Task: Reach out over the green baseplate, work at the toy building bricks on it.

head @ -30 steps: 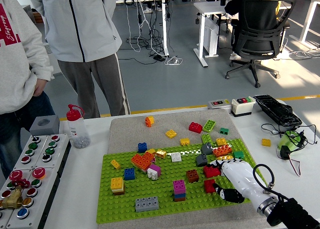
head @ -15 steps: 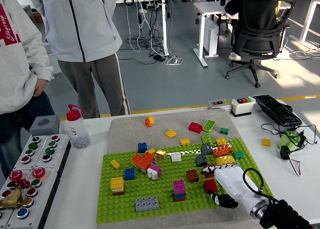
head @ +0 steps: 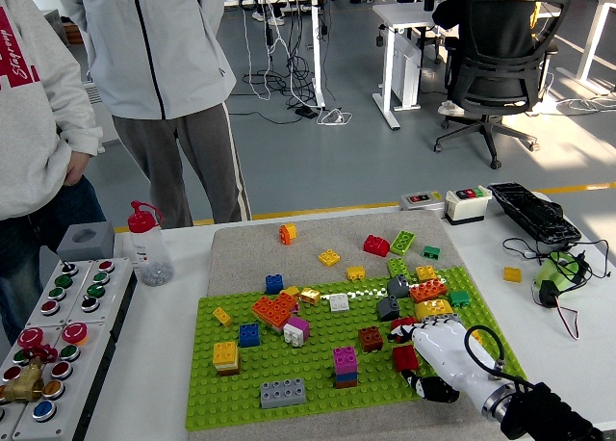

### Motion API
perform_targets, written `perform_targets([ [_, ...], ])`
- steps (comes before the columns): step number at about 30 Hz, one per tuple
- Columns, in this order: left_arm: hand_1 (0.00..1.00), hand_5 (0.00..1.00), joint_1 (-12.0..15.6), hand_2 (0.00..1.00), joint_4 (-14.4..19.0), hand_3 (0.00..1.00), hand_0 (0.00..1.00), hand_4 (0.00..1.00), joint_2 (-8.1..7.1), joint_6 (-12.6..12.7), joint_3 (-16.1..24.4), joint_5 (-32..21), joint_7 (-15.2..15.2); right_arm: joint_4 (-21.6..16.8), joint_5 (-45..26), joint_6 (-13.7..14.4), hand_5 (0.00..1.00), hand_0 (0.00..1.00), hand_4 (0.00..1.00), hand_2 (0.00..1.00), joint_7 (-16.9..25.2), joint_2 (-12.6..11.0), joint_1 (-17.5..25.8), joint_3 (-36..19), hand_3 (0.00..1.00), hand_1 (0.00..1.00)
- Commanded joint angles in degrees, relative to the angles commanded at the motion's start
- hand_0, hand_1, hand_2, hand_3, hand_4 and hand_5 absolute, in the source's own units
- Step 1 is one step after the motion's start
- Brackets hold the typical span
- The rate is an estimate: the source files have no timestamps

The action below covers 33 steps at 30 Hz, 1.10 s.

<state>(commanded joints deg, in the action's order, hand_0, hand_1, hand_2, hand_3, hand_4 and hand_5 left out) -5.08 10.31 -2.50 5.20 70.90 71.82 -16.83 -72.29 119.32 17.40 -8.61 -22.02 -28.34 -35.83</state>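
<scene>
On green baseplate (head: 318,388): scattered bricks (head: 274,311), right hand (head: 438,352)

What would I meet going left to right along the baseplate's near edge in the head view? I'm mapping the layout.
Yellow-and-orange brick stack → grey brick → purple-topped brick stack → right hand.

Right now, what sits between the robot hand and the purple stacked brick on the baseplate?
In the head view, a brown brick stands between the right robot hand and the purple stacked brick; a red brick also sits there, right at the hand.
</scene>
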Motion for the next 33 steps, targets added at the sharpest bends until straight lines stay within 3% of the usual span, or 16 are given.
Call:
perform_targets([
  [18,0.717,0.998,0.2,0.705,0.0,0.635,0.694,0.384,0.01,0.0,-0.1,-0.1,0.0,2.5,0.5,0.7,0.137,0.568,0.63,0.647,1.2,0.4,-0.9,0.6,0.68,0.648],
  [19,0.717,0.998,0.2,0.705,0.0,0.635,0.694,0.384,0.01,0.0,-0.2,-0.1,0.0,2.7,0.5,0.7,0.134,0.532,0.613,0.628,1.2,0.5,-0.9,0.6,0.656,0.625],
  [24,0.717,0.998,0.1,0.705,0.0,0.635,0.694,0.384,0.0,0.0,-0.3,-0.3,0.0,3.3,0.6,1.3,0.134,0.532,0.613,0.628,1.5,0.6,-1.1,0.5,0.656,0.625],
  [25,0.717,0.998,0.1,0.705,0.0,0.634,0.694,0.384,0.0,0.0,-0.3,-0.3,0.0,3.4,0.6,1.4,0.128,0.484,0.604,0.608,1.6,0.6,-1.1,0.5,0.623,0.595],
  [33,0.717,0.998,-0.1,0.705,0.0,0.635,0.695,0.384,-0.01,-0.1,-0.4,-0.4,0.1,3.9,0.7,1.6,0.118,0.451,0.588,0.595,1.9,0.7,-1.1,0.5,0.596,0.576],
])
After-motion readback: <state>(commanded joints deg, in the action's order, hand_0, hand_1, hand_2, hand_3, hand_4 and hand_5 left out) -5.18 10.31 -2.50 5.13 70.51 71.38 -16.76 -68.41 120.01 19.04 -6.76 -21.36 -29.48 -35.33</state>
